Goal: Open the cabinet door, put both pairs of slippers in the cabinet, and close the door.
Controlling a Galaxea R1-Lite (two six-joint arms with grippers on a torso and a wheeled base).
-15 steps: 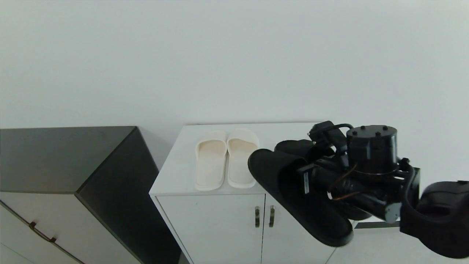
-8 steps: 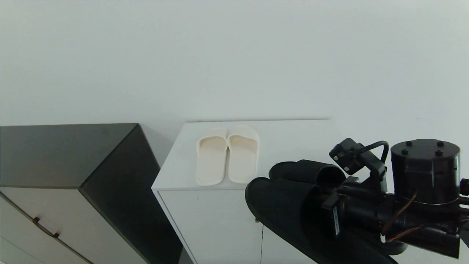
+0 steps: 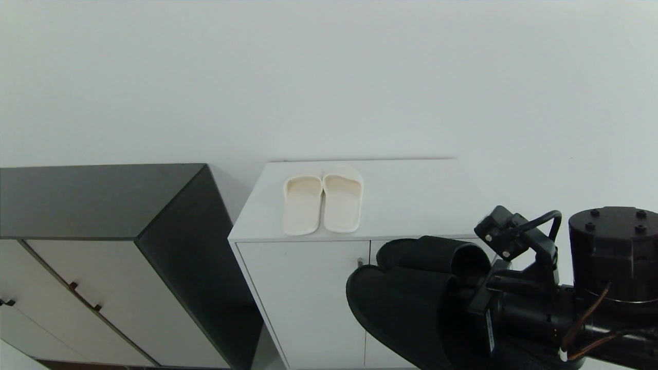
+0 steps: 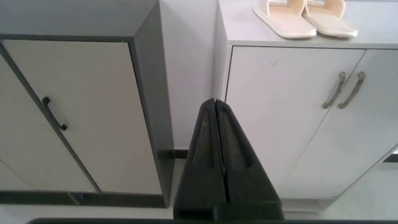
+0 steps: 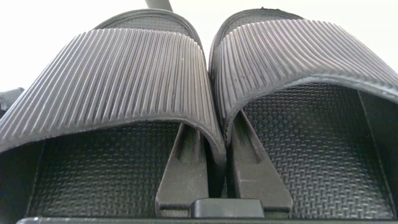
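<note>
**Right gripper** (image 5: 214, 158): pinching the black slippers (image 3: 411, 298) as a pair. Both fingers run in under the straps and clamp the two inner strap edges together. The pair is held in the air in front of the right-hand door of the white cabinet (image 3: 303, 293), below its top.

**Left gripper** (image 4: 215, 118): fingers pressed together, holding nothing. It sits low and faces the gap between the two cabinets.

**Cream slippers** (image 3: 323, 203): side by side and touching, on the white cabinet's top, toward its left front.

**Door handles** (image 4: 347, 92): two upright metal bars, close together where the doors meet. Both doors are shut.

**Step in hand (judged):** a door has to be opened while the black pair is carried.
- The free left gripper would need to spread and take a handle.
- The right arm should keep its load to the side, outside the door's swing.
- The hold is on soft strap edges only, so slow and level motion looks wise.

**Obstructions:**
- The carried pair hangs before the right door and hides most of the handles in the head view.
- The dark cabinet (image 3: 190, 267) stands just beside the white one on the left, which narrows the room for the left door and arm.
</note>
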